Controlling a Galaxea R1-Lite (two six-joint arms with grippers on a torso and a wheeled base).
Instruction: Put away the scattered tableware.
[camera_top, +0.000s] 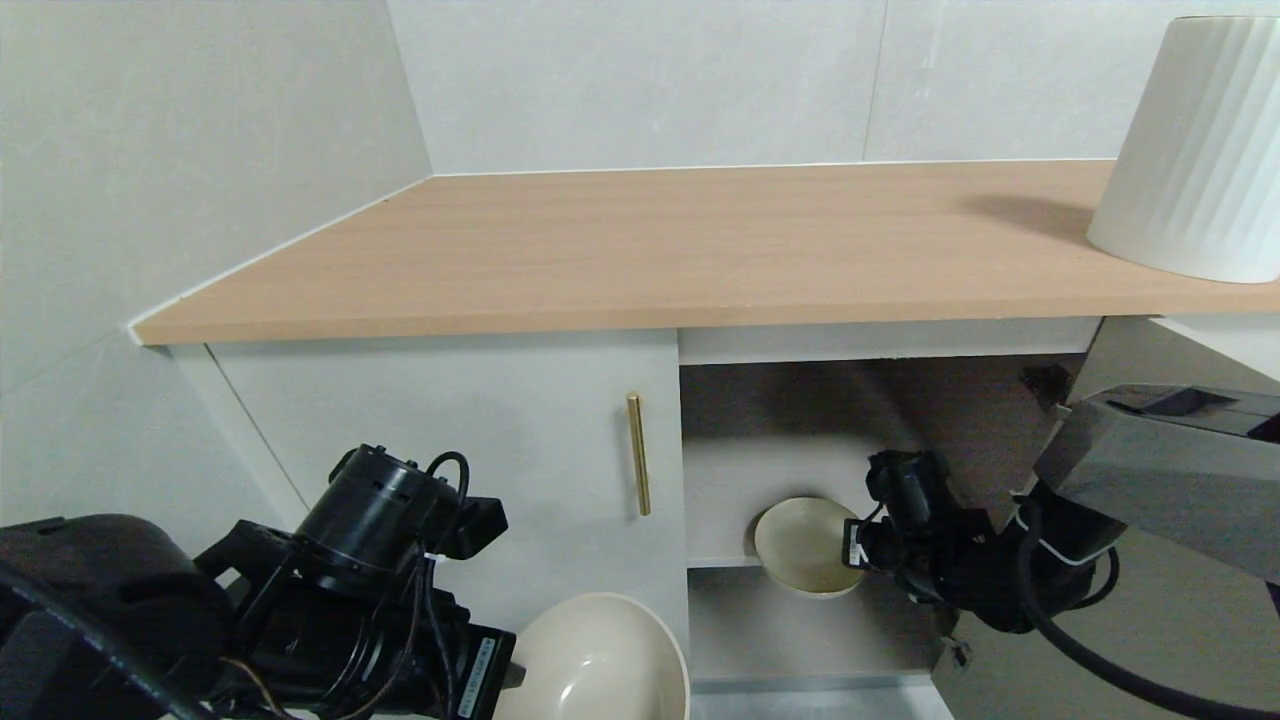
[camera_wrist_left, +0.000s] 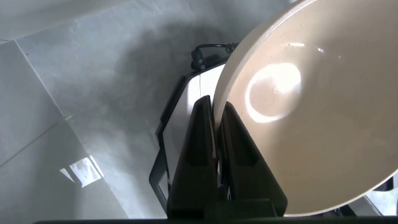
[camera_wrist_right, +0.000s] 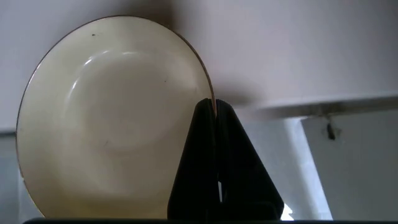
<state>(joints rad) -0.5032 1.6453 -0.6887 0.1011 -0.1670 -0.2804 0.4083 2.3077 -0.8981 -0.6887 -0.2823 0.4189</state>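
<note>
A cream bowl (camera_top: 595, 660) hangs low in front of the closed cabinet door, with my left gripper (camera_top: 505, 672) shut on its rim. The left wrist view has both fingers (camera_wrist_left: 202, 124) pinching that rim, and the bowl (camera_wrist_left: 311, 106) faces the camera. A smaller cream plate (camera_top: 805, 545) is tilted inside the open cabinet compartment, just above the shelf (camera_top: 720, 562). My right gripper (camera_top: 855, 548) is shut on its right edge. In the right wrist view the plate (camera_wrist_right: 112, 118) is held tilted, with the gripper (camera_wrist_right: 213, 107) clamped on its rim.
A wooden countertop (camera_top: 650, 250) runs above the cabinet. A white ribbed container (camera_top: 1195, 150) stands on its right end. The left cabinet door (camera_top: 450, 440) is closed and has a gold handle (camera_top: 638, 453). Walls close in behind and to the left.
</note>
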